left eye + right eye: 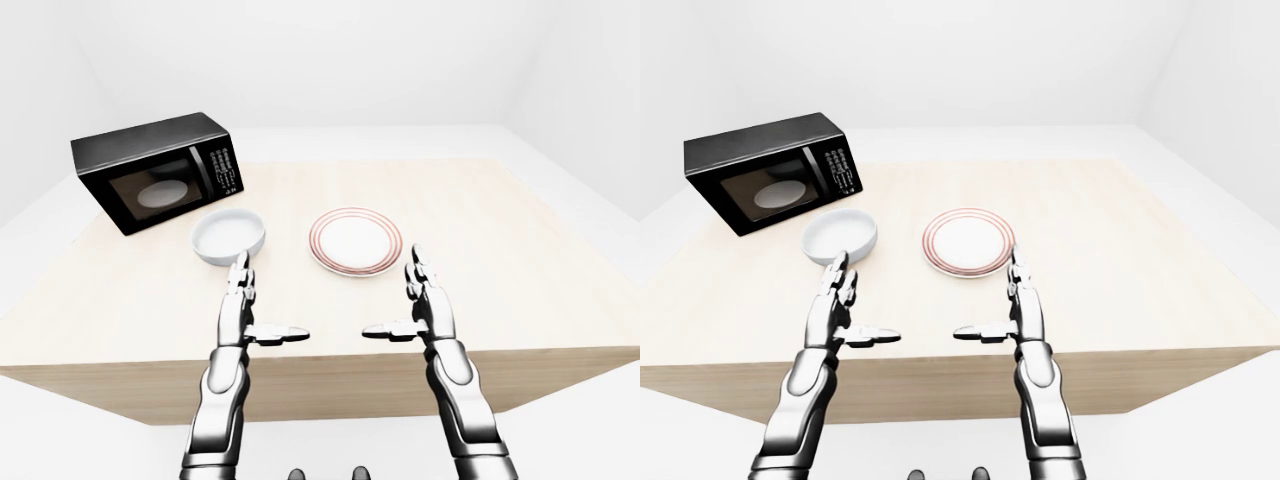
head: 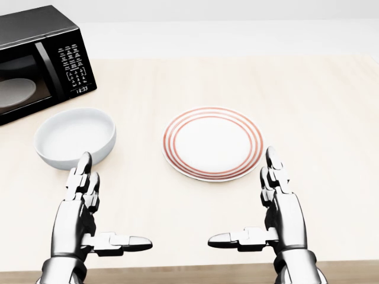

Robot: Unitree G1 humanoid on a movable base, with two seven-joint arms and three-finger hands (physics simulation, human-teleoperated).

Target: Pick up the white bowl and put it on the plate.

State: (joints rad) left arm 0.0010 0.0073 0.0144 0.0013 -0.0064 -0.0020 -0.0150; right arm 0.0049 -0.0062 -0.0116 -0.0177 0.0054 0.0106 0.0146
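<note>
One round white bowl (image 2: 75, 137), empty, sits upright on the table toward the left of the head view, free of both hands. Just right of it, apart and not touching: one flat round white plate with red concentric rim rings (image 2: 212, 142), also empty. One black boxy microwave oven (image 2: 37, 61) with a glass door and a keypad stands at upper left, near the bowl, door shut.

Surface: one pale wooden tabletop (image 2: 308, 100), light grain, its near edge showing at the bottom of the eye views. Room: plain white walls and floor (image 1: 580, 150), nothing else on them.

Two metallic five-finger hands over the near table edge. Left hand (image 2: 83, 213) directly below the bowl in the head view, fingers extended and spread, thumb pointing inward, holding nothing; its fingertips lie near the bowl's rim, contact not discernible. Right hand (image 2: 273, 213) below the plate's right edge, likewise spread wide and empty, thumb inward. Nothing lies between bowl and plate.
</note>
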